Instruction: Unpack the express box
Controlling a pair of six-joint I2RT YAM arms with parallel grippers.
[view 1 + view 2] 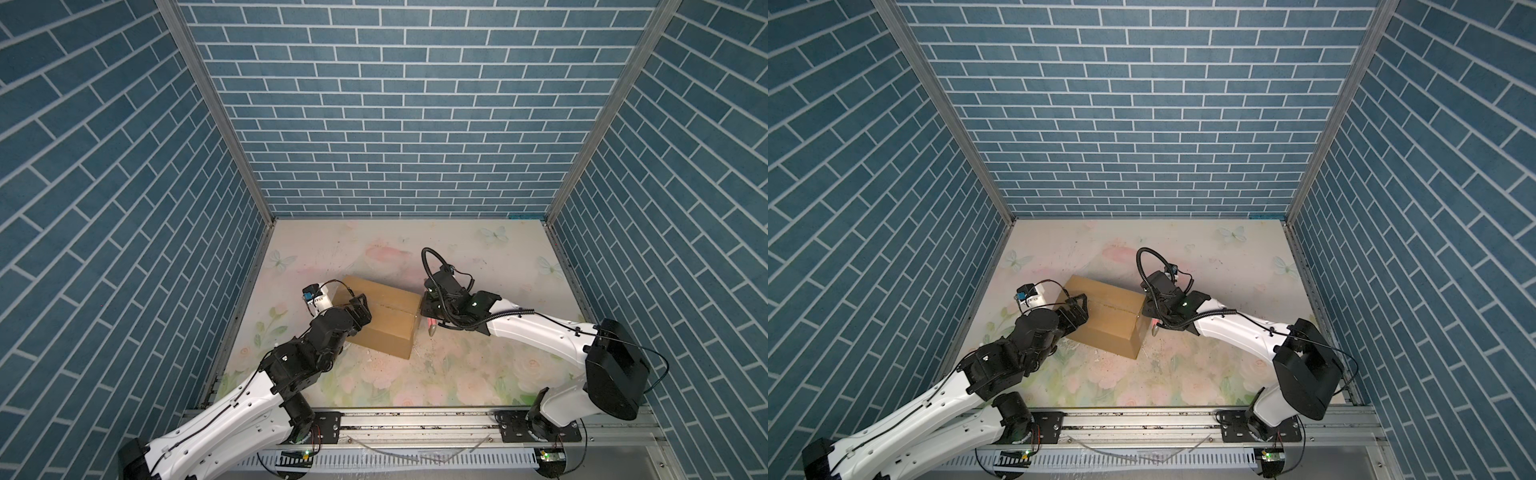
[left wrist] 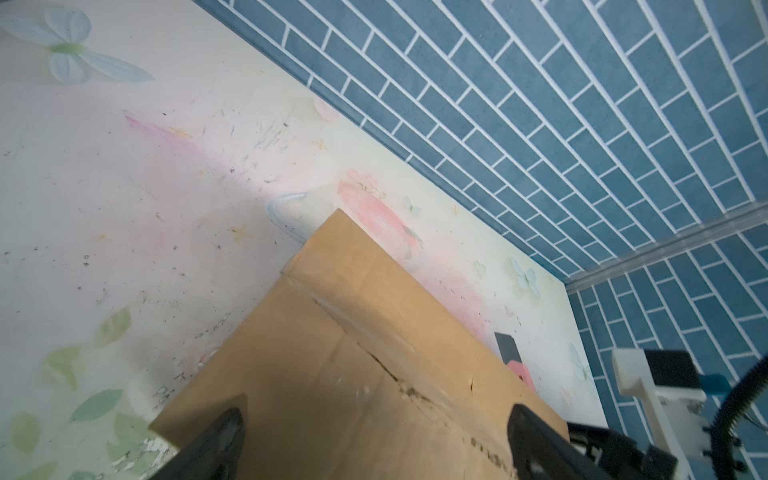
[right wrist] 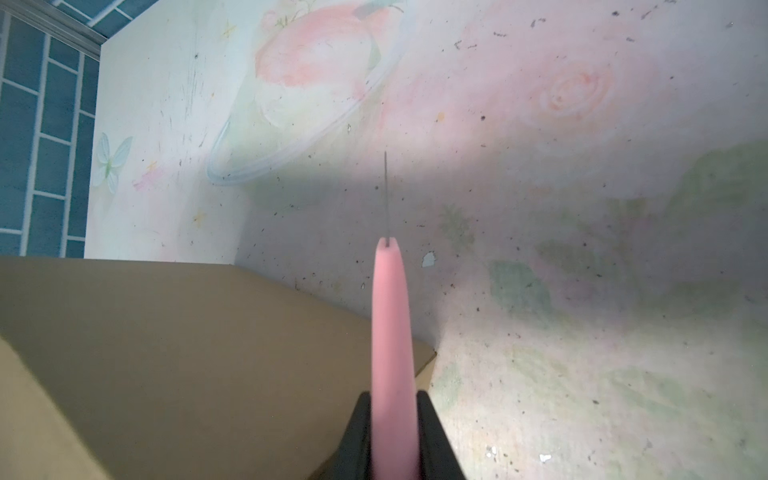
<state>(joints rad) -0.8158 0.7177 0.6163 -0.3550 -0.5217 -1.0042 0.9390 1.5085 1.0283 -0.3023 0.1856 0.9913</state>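
Beside express box [image 1: 386, 320] edge: knife [image 3: 392, 332], seemingly apart

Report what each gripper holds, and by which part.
Right gripper: shut on the pink knife, pinched around the middle of its handle, blade pointing away. Left gripper: open over the express box, gripping nothing.

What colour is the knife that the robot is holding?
Pink. The knife shows best in the right wrist view, clamped in the right gripper.
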